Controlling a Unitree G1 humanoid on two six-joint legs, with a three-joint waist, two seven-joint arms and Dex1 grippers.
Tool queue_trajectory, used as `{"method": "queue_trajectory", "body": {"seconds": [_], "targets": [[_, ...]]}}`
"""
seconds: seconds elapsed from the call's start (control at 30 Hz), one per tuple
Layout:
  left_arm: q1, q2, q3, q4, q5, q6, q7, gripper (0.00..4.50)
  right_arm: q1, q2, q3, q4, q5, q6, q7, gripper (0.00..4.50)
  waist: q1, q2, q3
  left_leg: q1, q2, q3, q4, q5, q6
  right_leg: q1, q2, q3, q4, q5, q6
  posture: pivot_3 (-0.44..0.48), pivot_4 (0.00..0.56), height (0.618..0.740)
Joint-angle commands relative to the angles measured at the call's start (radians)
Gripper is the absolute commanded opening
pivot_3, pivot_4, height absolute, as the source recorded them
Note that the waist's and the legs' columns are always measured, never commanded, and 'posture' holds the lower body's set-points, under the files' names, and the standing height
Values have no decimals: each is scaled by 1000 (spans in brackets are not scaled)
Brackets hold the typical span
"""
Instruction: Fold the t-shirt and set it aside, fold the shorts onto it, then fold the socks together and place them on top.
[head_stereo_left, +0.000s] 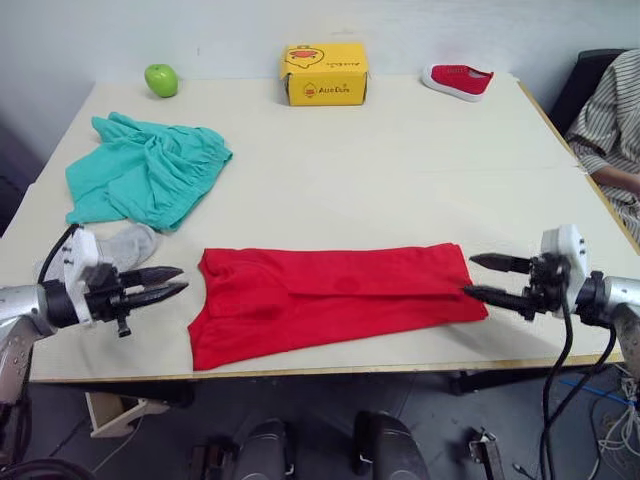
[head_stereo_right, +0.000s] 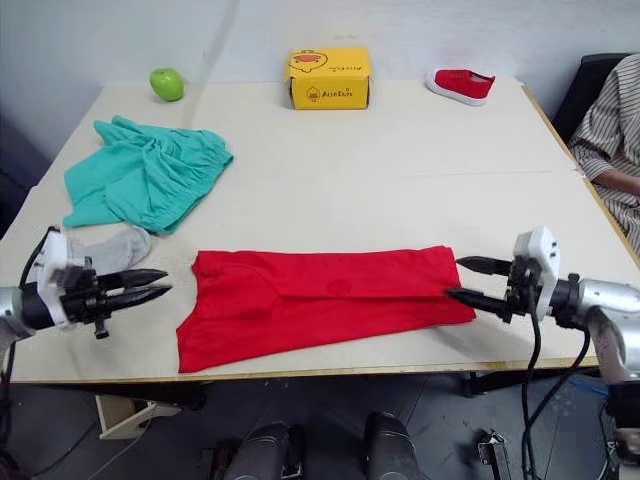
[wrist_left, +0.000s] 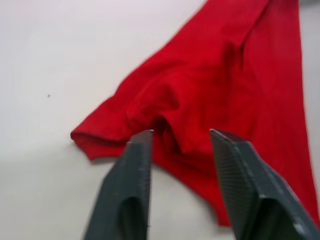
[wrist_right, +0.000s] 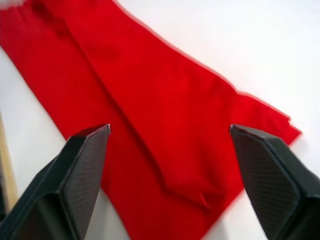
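The red t-shirt (head_stereo_left: 330, 295) lies near the table's front edge, folded lengthwise into a long band. My left gripper (head_stereo_left: 178, 281) hovers open just off the band's left end, fingers pointing at it. At the band's right end my right gripper (head_stereo_left: 470, 276) stands open, its lower finger at the cloth's edge. The teal shorts (head_stereo_left: 145, 170) lie crumpled at the left of the table. A grey sock (head_stereo_left: 127, 243) shows just in front of them, behind my left gripper. The wrist views show the red t-shirt (wrist_left: 225, 95) (wrist_right: 150, 115) between open fingers.
At the back of the table (head_stereo_left: 400, 170) sit a green apple (head_stereo_left: 161, 80), a yellow box (head_stereo_left: 324, 74) and a small red shoe (head_stereo_left: 457, 80). A person in a striped sleeve (head_stereo_left: 612, 110) sits at the right edge.
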Motion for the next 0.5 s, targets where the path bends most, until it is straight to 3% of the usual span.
{"method": "queue_trajectory", "body": {"seconds": [0.03,0.07,0.3,0.43,0.5], "targets": [[-106,-46,-38,-22,24,42,41,351,-87,69,-6,-64,54,88,-57,2823,2,-1,0,0,0,0,0,0,0,0,1,0,0,1,-1,0,150,740],[-132,-67,-57,-20,46,31,40,16,-106,94,3,-63,39,85,-70,2451,4,0,0,-1,1,0,0,0,0,0,1,0,0,1,-1,0,150,740],[-291,-241,-260,53,264,-16,107,0,-159,307,214,24,-261,-211,-125,45,16,-1,-1,-3,-5,6,0,-1,-2,-3,3,0,-2,1,-1,0,150,740],[-260,-261,-311,58,371,-34,151,0,-130,361,257,69,-362,-345,-160,45,14,-1,-1,-4,-5,10,0,-1,-2,-4,3,0,-1,1,-1,0,150,740],[-234,-284,-284,60,389,-33,214,0,-98,381,244,97,-397,-389,-226,45,14,-1,-1,-3,-5,10,0,-1,-2,-4,3,0,-1,1,-1,0,150,740]]}}
